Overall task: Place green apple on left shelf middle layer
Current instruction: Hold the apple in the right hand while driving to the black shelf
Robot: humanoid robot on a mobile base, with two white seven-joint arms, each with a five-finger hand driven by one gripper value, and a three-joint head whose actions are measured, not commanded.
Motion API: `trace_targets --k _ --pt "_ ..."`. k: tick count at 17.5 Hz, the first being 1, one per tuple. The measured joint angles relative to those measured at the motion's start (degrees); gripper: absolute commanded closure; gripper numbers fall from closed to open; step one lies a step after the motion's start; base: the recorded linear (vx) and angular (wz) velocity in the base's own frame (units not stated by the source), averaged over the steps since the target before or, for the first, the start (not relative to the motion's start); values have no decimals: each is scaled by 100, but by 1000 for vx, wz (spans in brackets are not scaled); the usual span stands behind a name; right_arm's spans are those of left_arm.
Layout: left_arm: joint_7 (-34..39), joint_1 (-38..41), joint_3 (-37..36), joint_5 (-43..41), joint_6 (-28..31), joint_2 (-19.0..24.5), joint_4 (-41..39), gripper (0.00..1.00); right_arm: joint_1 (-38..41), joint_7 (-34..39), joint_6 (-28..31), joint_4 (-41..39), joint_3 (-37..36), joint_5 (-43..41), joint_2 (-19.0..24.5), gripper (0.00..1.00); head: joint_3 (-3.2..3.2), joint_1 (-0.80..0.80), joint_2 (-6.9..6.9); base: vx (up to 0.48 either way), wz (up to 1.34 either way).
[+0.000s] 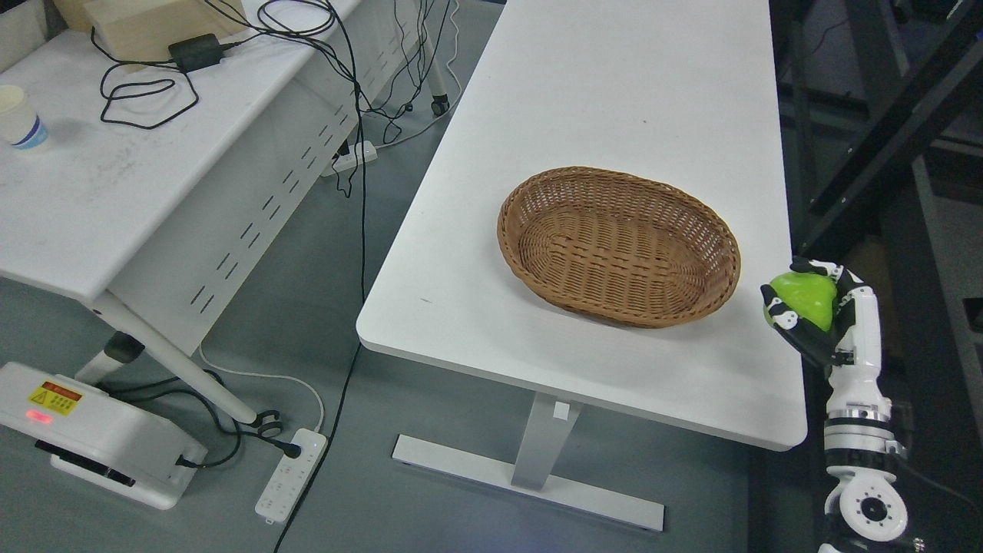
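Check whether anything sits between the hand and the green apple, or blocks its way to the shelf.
Nothing separates them: the right hand already grips the green apple beside the table edge. The left shelf is not in view, so that path cannot be judged.

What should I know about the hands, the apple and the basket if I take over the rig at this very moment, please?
Right hand: shut on the green apple, held up at the right edge of the white table, just past the table's edge.
Left hand: not in view.
Wicker basket: on the table, left of the apple, nothing in it.
Done: the apple is grasped and lifted clear of the basket.
Left: carry it to the left shelf's middle layer and set it down. No such shelf can be made out in the head view, so the robot would probably need to turn or drive first.
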Motion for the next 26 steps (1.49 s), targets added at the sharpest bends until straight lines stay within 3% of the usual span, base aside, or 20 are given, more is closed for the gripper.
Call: trace_targets --k 26 --pt "0 0 0 0 0 0 0 0 63 1 0 -80 82 46 123 100 0 0 0 -130 -111"
